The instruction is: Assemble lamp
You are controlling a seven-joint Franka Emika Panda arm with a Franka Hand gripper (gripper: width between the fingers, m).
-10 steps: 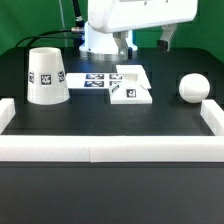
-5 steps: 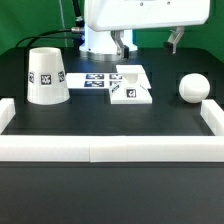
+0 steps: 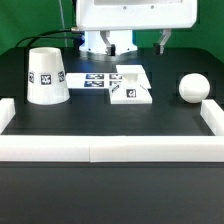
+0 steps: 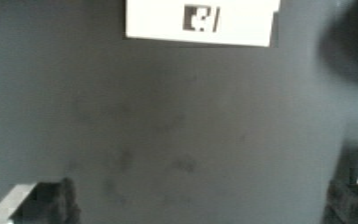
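1. Arm (image 3: pixel 135 14): white body across the upper edge of the exterior view, above the far side of the black table (image 3: pixel 110 118)
2. Gripper (image 3: pixel 145 42): two dark fingers hang well apart, jaws wide open and holding nothing. In the wrist view the fingers (image 4: pixel 43 205) sit at opposite edges of the picture with only bare table between them
3. Base block (image 3: pixel 133 88): white and square-based, with a narrower top and a tag on its near face. It lies near the table's middle, clear of the gripper. In the wrist view it shows as a tagged white square at the picture's edge
4. Bulb (image 3: pixel 193 88): white ball resting on the table at the exterior view's right, well apart from the base block
5. Shade (image 3: pixel 45 76): white truncated cone, upright with its wide end down, tags on its side. It stands at the exterior view's left
6. Marker board (image 3: pixel 97 80): thin, flat and tagged, lying between the shade and the base block. Its end is just beside the block
7. Border walls (image 3: pixel 110 149): long white bars along the near edge and both sides of the table
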